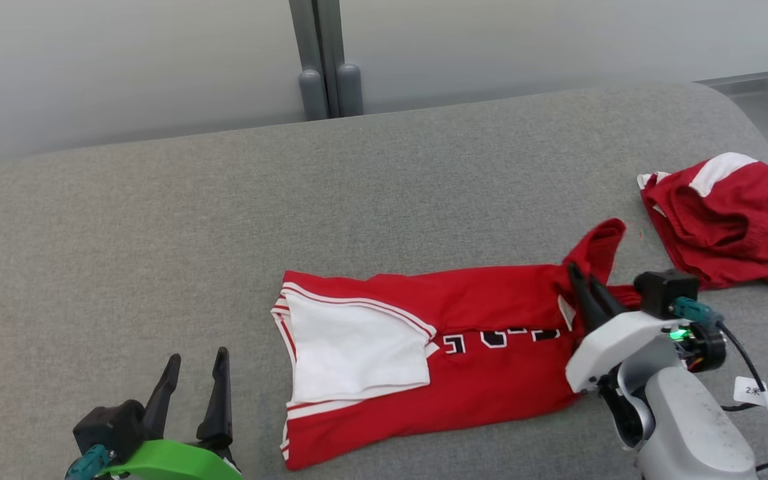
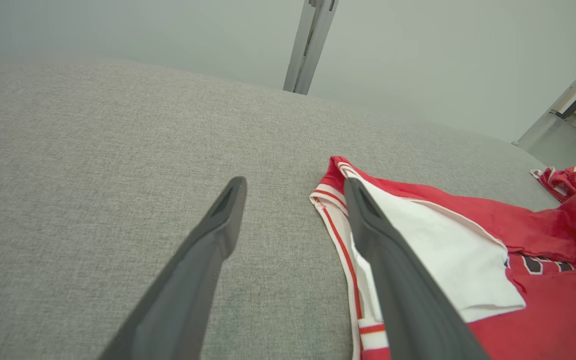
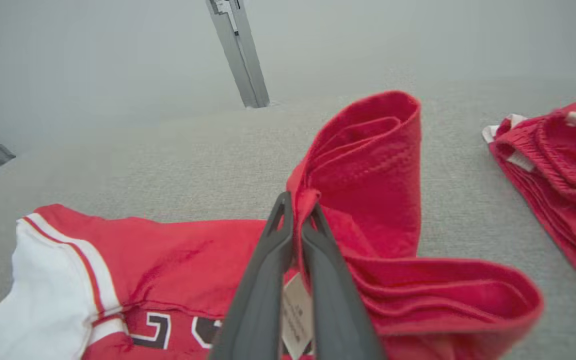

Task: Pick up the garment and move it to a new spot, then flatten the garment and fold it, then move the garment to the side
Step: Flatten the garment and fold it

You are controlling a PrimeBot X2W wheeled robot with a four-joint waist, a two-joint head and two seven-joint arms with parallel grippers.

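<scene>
Since the grey padded surface (image 1: 157, 220) is wide and looks coarsely woven, I judge that cloth pulled across it may catch and bunch instead of sliding as one piece; its open room is the broad bare stretch to the left and behind, up to the far edge under the wall, while the right side is crowded and rounds off at the corner. The red jersey (image 1: 491, 313) lies lengthwise across the near middle, its white inner panel turned over at the left end and black lettering showing mid-body; a hard tug from one end could drag the whole piece, bunch it, or undo that turned-over panel, because nothing pins the left end. The crumpled red shorts (image 1: 731, 220) sit near the jersey's right end but apart from it; a lift swung rightward could sweep into them or tangle the two. The right gripper (image 1: 583, 277) is closed on the jersey's plain red right end, which stands up as a broad, layered fold; so thin a pinch may slip, or stretch only that fold. The left gripper (image 1: 197, 357) is spread wide and holds nothing, near the jersey's left end and clear of it in the head view. The care label (image 3: 295, 310) hangs between the right fingers and could snag.
</scene>
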